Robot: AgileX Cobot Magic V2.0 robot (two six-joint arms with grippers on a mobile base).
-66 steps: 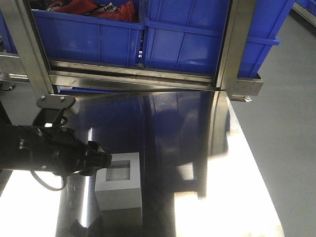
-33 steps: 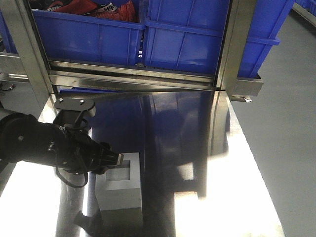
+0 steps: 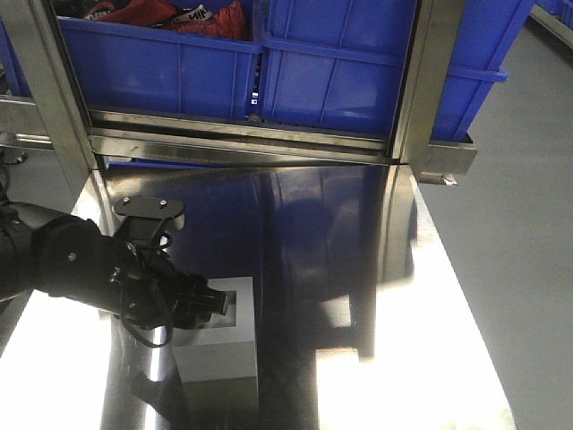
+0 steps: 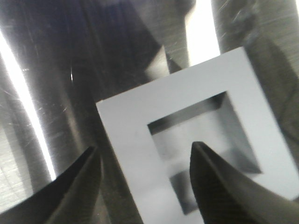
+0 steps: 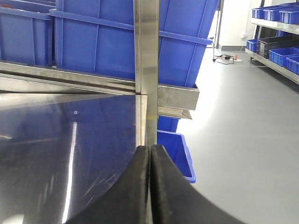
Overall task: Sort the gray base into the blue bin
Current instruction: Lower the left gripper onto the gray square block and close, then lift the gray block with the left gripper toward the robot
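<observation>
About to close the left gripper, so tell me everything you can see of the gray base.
The gray base is a matte light-gray block standing upright on the reflective steel table, with its framed square recess facing up. The open left gripper straddles one wall of the frame, with one finger over the recess and the other outside the block. Whether they touch cannot be told.

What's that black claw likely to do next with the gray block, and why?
Probably shut. The left gripper is open, with one finger in the recess of the gray base and the other outside its wall, so closing should pinch that wall for lifting.
</observation>
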